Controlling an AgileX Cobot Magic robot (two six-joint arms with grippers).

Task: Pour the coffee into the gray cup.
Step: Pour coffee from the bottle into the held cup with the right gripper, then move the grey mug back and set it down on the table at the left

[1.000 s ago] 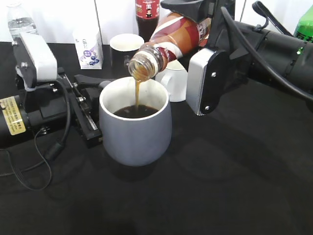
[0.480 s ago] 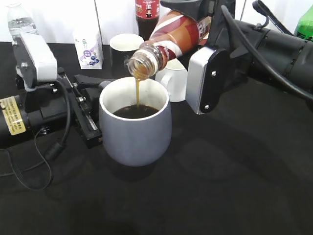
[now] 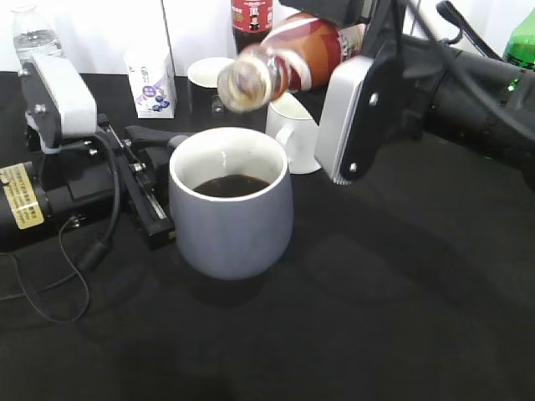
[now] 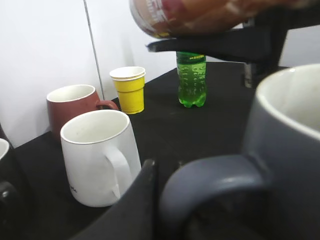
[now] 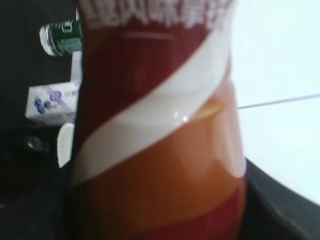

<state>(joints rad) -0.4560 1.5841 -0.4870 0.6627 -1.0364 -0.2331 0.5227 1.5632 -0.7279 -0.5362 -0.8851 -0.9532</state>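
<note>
The gray cup (image 3: pixel 231 225) is held above the middle of the black table with dark coffee (image 3: pixel 231 185) in it. My left gripper (image 3: pixel 157 140) is shut on its loop handle, which fills the left wrist view (image 4: pixel 210 175) next to one dark finger (image 4: pixel 145 200). My right gripper (image 3: pixel 338 38) is shut on the coffee bottle (image 3: pixel 288 54), held tilted above and behind the cup with its open mouth toward the left. No stream falls from it. The bottle's label fills the right wrist view (image 5: pixel 160 150).
A white mug (image 3: pixel 294 138) stands just behind the gray cup and a black mug (image 3: pixel 209 79) further back. A cola bottle (image 3: pixel 251 21), milk carton (image 3: pixel 150 83), water bottle (image 3: pixel 33 33) and green bottle (image 3: pixel 522 42) line the back. The left wrist view shows a brown-red mug (image 4: pixel 72 102) and a yellow paper cup (image 4: pixel 129 89).
The bottle has risen and tipped back toward level. The coffee stream that ran into the gray cup has stopped. The left gripper and the cup have not moved.
</note>
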